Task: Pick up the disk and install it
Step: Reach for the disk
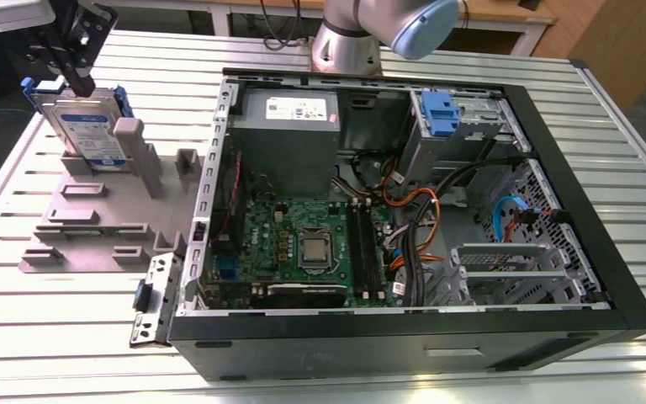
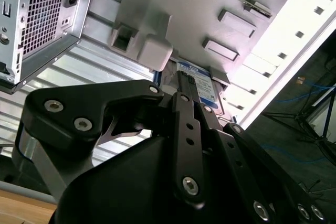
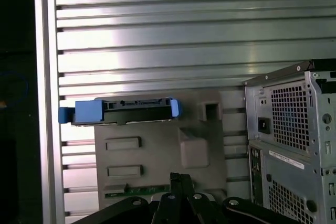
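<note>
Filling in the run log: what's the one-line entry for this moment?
hand: above disk, contact unclear | disk: upright in grey fixture | computer case: open beside fixture

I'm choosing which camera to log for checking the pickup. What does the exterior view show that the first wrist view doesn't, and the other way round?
Exterior view's own: the inside of the open case, with the motherboard and grey power supply, plus the labelled face of the disk.

First wrist view's own: the disk's connector edge seen end-on, and the case's vented rear panel.

Shared: the disk standing upright in the grey fixture beside the case, and the claw.
</note>
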Available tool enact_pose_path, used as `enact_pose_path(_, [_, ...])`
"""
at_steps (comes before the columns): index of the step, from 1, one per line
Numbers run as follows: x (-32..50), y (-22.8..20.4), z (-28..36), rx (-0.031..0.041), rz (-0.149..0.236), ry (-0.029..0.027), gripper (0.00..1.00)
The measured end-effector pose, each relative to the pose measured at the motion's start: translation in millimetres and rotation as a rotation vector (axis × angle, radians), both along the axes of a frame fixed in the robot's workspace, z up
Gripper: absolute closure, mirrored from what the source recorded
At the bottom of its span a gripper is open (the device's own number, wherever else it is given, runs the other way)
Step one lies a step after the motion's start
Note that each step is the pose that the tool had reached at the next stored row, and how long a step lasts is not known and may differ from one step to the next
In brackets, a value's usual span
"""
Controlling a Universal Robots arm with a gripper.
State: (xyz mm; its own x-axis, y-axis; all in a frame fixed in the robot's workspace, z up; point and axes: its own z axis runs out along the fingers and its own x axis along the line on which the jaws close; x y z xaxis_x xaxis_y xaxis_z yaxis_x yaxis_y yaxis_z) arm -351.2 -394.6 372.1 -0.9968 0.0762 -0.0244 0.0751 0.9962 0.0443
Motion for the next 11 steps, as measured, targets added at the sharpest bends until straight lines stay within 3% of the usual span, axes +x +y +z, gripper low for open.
enact_pose_path(7, [-5.7, 2.4, -1.2, -0.0001, 0.0, 0.0002, 0.89])
enact_pose_path(11, [-9.5, 9.5, -2.5, 0.0, 0.0, 0.0, 0.89])
